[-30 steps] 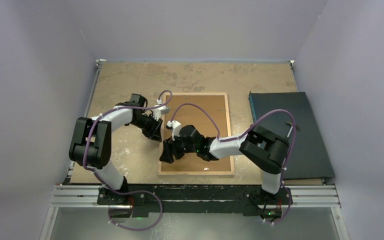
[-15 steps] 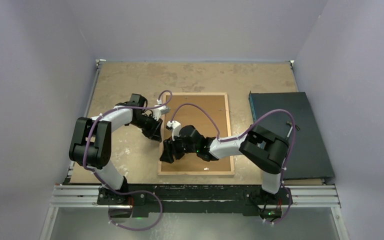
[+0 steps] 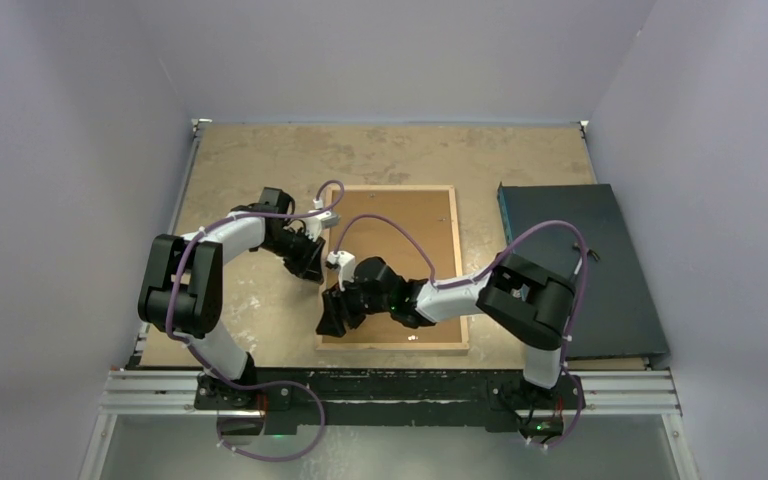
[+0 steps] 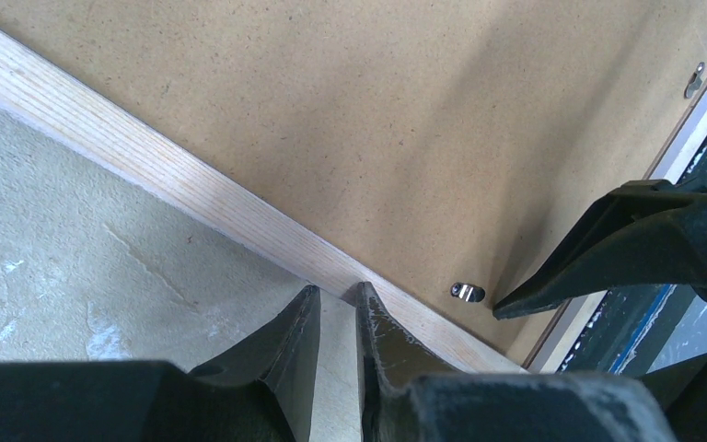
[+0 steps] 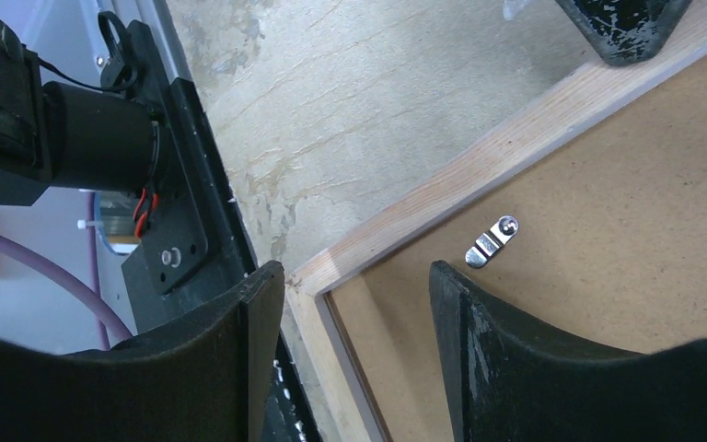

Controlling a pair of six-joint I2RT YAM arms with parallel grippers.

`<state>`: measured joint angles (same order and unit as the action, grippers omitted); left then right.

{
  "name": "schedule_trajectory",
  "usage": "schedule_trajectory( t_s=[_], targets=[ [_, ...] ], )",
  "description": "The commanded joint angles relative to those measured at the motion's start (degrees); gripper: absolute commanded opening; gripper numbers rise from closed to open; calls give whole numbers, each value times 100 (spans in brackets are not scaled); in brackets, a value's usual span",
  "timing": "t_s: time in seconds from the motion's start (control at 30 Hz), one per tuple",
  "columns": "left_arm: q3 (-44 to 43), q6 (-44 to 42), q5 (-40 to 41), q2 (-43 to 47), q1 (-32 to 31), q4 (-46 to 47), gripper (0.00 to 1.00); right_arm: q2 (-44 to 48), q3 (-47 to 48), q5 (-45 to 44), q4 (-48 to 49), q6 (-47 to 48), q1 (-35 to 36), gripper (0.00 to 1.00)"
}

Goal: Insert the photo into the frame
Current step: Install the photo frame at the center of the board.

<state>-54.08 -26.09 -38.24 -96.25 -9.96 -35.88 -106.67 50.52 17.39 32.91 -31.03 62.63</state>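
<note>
Movement is seen only on the right side: compared with one second before, the right gripper (image 3: 332,318) has slid along the left rail of the frame (image 3: 459,260) toward its near left corner, while the left arm has not shifted. The frame lies with its wooden back upward in the middle of the table (image 3: 260,160), and the brown backing board (image 3: 410,215) fills its opening. In the right wrist view the claw is spread wide and hangs over that corner, one finger outside the rail and the other over the board, touching nothing that I can see. A small metal clip (image 5: 492,241) lies on the board just beside the rail. The left gripper (image 4: 337,295) has its fingers almost pressed together, with only a thin slit between them, and the tips seem to pinch the outer edge of the same rail. The photo is not visible in any view; I judge that it is already under the board. If so, the inserting is mostly done, and the new place of the right claw probably serves to turn the clip or press the corner down.
</note>
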Motion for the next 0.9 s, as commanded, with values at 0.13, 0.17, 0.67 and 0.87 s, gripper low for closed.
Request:
schedule_trajectory(
  t_s=[0.13, 0.17, 0.67, 0.87],
  targets=[
    [76, -154, 256, -30, 0, 312, 17, -149, 160, 185, -44, -33, 24, 62],
    [76, -156, 248, -29, 2, 305, 17, -94, 200, 210, -117, 11, 26, 62],
    [61, -121, 171, -16, 2, 308, 16, 283, -154, 226, -74, -66, -220, 69],
    [66, -128, 176, -15, 1, 301, 14, 40, -131, 287, 171, -114, -221, 68]
  ],
)
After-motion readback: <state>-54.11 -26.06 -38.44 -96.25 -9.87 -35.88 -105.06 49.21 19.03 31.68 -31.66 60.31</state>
